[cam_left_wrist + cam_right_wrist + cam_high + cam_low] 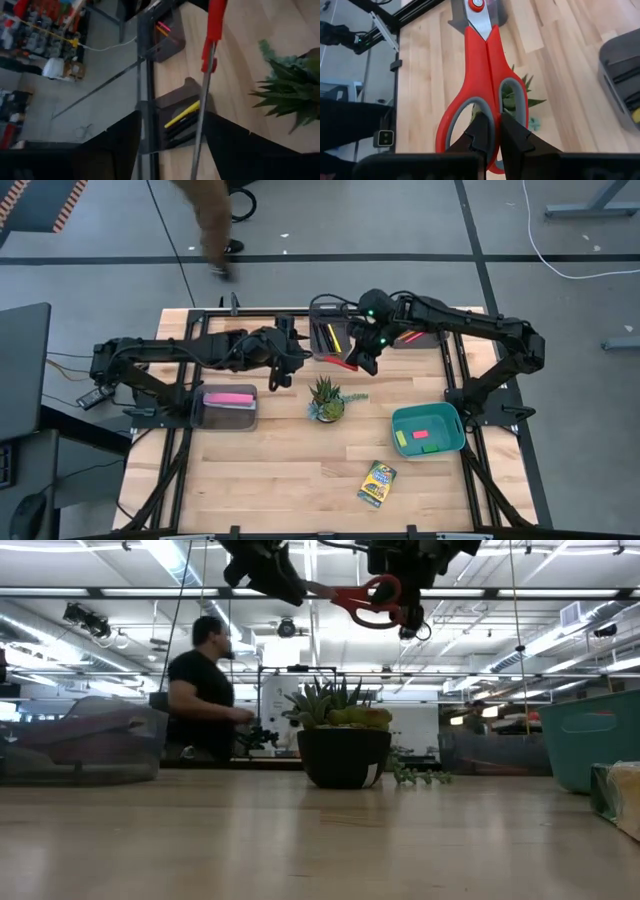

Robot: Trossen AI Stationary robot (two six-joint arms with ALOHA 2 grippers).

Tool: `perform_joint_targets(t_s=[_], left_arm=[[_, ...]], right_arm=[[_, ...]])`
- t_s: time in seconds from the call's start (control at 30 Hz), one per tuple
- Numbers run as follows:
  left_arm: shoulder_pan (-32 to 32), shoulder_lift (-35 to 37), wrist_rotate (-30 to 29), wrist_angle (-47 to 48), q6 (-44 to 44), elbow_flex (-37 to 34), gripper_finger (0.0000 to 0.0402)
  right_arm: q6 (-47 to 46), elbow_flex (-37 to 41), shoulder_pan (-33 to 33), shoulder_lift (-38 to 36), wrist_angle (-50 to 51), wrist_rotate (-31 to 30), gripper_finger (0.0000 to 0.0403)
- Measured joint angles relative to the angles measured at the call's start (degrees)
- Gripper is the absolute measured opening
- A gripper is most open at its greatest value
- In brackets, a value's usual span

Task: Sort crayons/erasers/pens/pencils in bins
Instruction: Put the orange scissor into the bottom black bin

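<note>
Red scissors (482, 85) hang in the air above the table's far middle, clamped at the handle by the right gripper (497, 137), whose fingers are pinched together on the strip between the two grey-lined loops. In the high view they sit at about 12 o'clock from the plant (326, 400), handle toward the right arm, blade toward the left one. The left gripper (290, 358) hovers at about 10 o'clock from the plant; its fingers (240, 145) stand apart on either side of the blade, and I cannot tell whether they touch it.

The dark bin (318, 340) lies at the far edge, roughly 12 o'clock from the plant, with black pens (182, 127) and a yellow pen (182, 114) inside. Just to its right, partly under the right arm, another grey bin (170, 42) holds the pencils (163, 29). At 9 o'clock from the plant a grey bin (205, 412) carries a long pink bar (229, 397). At 4 o'clock the teal bin (452, 437) holds erasers (412, 437), green and red ones showing. The crayons (377, 483) lie flat on the bare wood at about 5 o'clock, outside every bin.

Beyond the table a person (208, 690) in dark clothes stands in the room
</note>
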State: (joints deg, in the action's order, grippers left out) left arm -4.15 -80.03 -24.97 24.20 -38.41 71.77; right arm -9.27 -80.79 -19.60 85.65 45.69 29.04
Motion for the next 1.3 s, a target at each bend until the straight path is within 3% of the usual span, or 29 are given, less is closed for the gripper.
perform_joint_targets(t_s=[0.17,0.37,0.43,0.67,0.97,1.3], left_arm=[[-1.6,0.0,8.7,5.4,0.7,0.0,0.0184],[-1.4,0.3,9.1,6.8,4.7,0.0,0.0039],[-1.4,0.4,9.0,6.6,4.8,0.0,0.0012],[-1.5,0.4,9.2,6.7,4.8,0.0,0.0006],[-1.1,0.4,7.1,-2.2,4.5,0.0,0.0067],[1.5,0.4,6.8,-6.5,1.3,0.0,0.0091]], right_arm=[[-0.2,0.0,0.4,0.0,-0.5,0.0,0.003],[-2.4,0.0,0.3,0.0,-0.2,0.3,0.003],[-2.8,0.0,0.2,0.0,-0.3,0.4,0.003],[-2.7,0.0,0.2,0.0,-0.1,0.7,0.0036],[-0.6,-0.1,0.1,-0.1,-0.2,1.2,0.0035],[1.8,-0.1,-0.2,-0.2,1.8,3.2,0.0033]])
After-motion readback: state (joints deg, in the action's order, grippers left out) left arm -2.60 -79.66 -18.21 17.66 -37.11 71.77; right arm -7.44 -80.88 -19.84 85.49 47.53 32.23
